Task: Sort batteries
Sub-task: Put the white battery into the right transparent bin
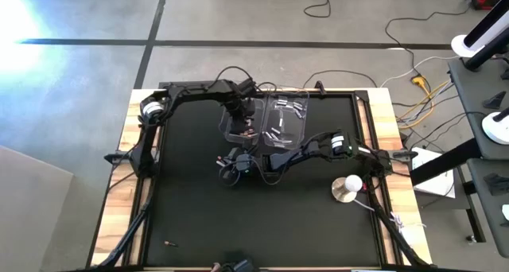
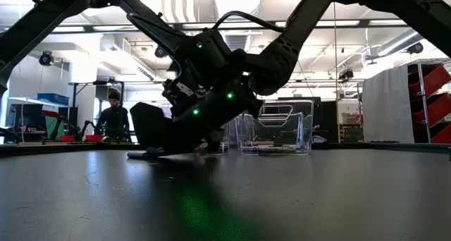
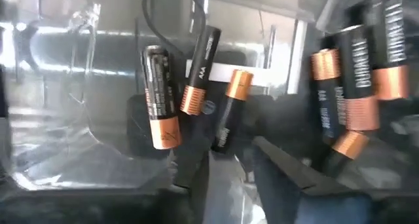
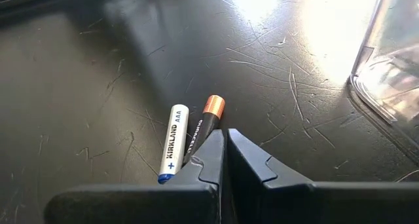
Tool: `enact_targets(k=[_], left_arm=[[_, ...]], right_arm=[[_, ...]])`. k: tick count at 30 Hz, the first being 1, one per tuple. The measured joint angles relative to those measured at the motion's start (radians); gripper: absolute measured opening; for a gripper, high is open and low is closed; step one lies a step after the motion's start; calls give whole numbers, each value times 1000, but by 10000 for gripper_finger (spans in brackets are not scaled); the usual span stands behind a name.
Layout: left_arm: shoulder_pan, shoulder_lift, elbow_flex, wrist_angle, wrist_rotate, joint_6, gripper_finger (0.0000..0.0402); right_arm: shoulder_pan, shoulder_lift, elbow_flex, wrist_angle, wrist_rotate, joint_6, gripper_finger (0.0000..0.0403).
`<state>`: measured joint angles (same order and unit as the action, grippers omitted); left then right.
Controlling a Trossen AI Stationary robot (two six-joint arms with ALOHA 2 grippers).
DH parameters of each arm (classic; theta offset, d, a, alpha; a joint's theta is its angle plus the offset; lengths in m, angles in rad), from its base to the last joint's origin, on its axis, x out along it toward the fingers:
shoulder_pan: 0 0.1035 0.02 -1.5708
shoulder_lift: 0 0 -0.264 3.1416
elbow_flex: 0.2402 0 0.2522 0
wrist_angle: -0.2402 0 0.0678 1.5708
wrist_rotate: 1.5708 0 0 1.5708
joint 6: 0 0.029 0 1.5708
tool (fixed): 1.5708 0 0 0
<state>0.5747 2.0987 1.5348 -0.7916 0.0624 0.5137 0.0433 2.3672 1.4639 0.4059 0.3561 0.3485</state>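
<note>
Two batteries lie side by side on the black mat: a white one [image 4: 173, 140] and a dark one with a copper end [image 4: 208, 116]. My right gripper [image 4: 223, 140] is shut, low over the mat, its fingertips right beside the dark battery; it also shows in the high view [image 1: 232, 165]. My left gripper [image 3: 230, 160] is open inside the left clear bin [image 1: 237, 122], over several dark, copper-ended batteries [image 3: 160, 96] that lie on the bin's floor. It holds nothing. My right gripper's shut fingers [image 4: 208, 152] come slanting down at the mat, right beside the dark battery's lower end [image 4: 196, 137], which one finger hides. I cannot tell whether the finger touches the battery. Both batteries lie flat on the mat.
A second clear bin [image 1: 288, 117] with silver-white batteries stands right of the first. A round white-and-metal disc [image 1: 347, 188] lies at the mat's right. A small loose item [image 1: 169, 243] lies near the front left. A person [image 2: 113, 118] stands in the room behind.
</note>
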Motion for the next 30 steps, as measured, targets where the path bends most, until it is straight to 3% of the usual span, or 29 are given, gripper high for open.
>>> enact_targets(k=[4, 8, 14, 19, 23, 30], left_arm=[[-1, -25, 109, -123, 3, -38, 126], [-2, -92, 241, -250, 47, -119, 132], [-22, -316, 320, -311, 184, -258, 119], [-98, -572, 227, -300, 186, -371, 116], [-188, -762, 85, -268, 174, -485, 116], [-362, -1027, -259, -160, 22, -666, 116]], right_arm=[[0, 0, 0, -10, -1, 0, 13], [0, 0, 1, -13, -2, -11, 13], [1, -5, 0, -15, -2, -19, 13], [6, -16, -2, -22, -2, -51, 13], [8, -22, -2, -24, -4, -69, 13], [11, -24, 25, -52, -46, -99, 13]])
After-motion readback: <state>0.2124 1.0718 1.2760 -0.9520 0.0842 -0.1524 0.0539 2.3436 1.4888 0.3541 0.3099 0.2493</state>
